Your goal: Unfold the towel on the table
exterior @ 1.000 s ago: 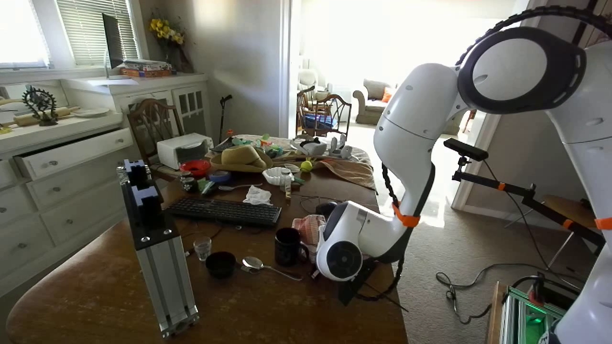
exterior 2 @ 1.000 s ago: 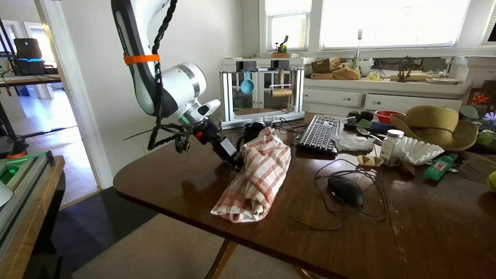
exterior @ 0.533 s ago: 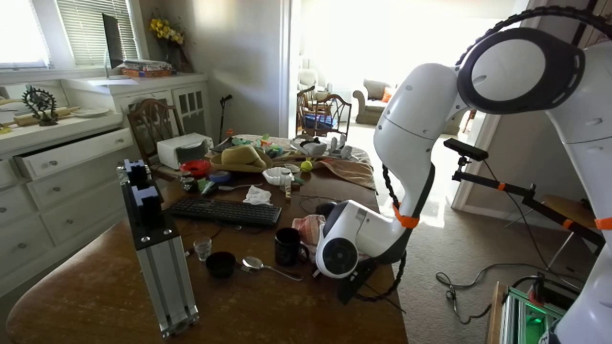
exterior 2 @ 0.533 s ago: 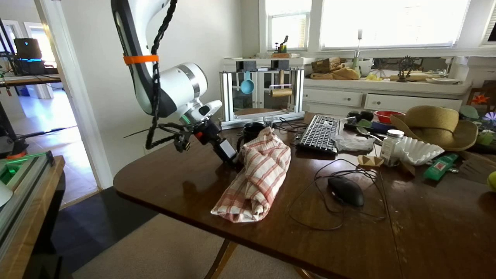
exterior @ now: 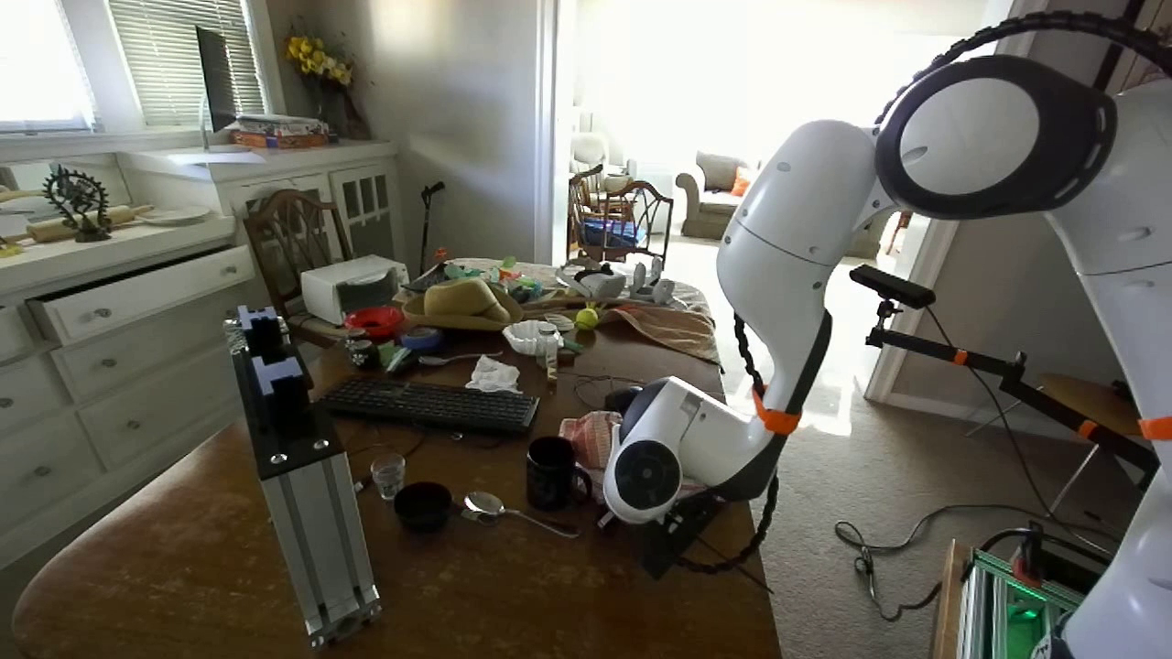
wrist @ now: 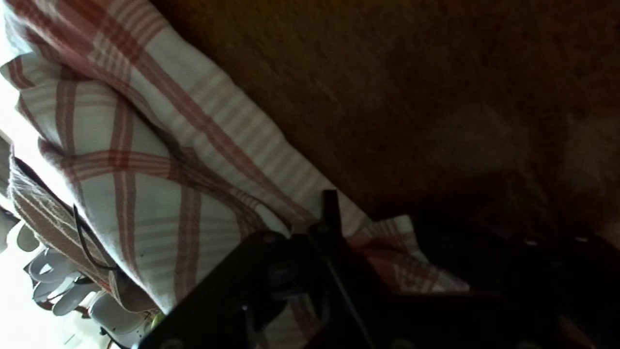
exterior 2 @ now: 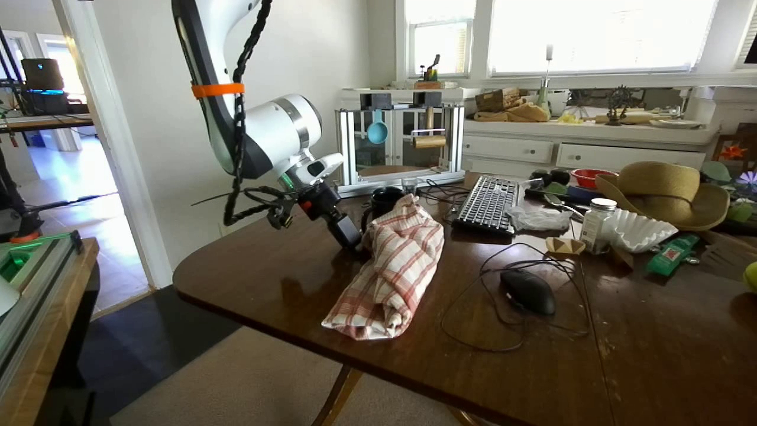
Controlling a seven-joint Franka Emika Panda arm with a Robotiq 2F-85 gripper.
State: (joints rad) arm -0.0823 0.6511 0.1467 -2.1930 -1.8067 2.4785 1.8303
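A red-and-white plaid towel (exterior 2: 399, 266) lies bunched in a long folded heap near the table's edge. In an exterior view it (exterior: 591, 435) is mostly hidden behind the arm and mug. My gripper (exterior 2: 356, 245) is tilted down at the towel's side, low over the table. In the wrist view the towel (wrist: 160, 184) fills the left, and a small corner of it (wrist: 397, 235) lies between the dark fingers. My gripper (wrist: 375, 218) looks open there, with a gap between the fingers; the right finger is very dark. Whether the fingers touch the cloth is unclear.
A black mug (exterior: 549, 471) stands right beside the towel and gripper. A spoon (exterior: 517, 513), a black bowl (exterior: 423, 506) and a glass (exterior: 388, 474) are close by. A keyboard (exterior 2: 486, 204) and a mouse (exterior 2: 527, 291) with its cable lie past the towel. A metal frame (exterior 2: 402, 142) stands behind.
The wrist has turned and shifted slightly, and the gripper's side face now looks dark where it was bright. The towel has not visibly moved.
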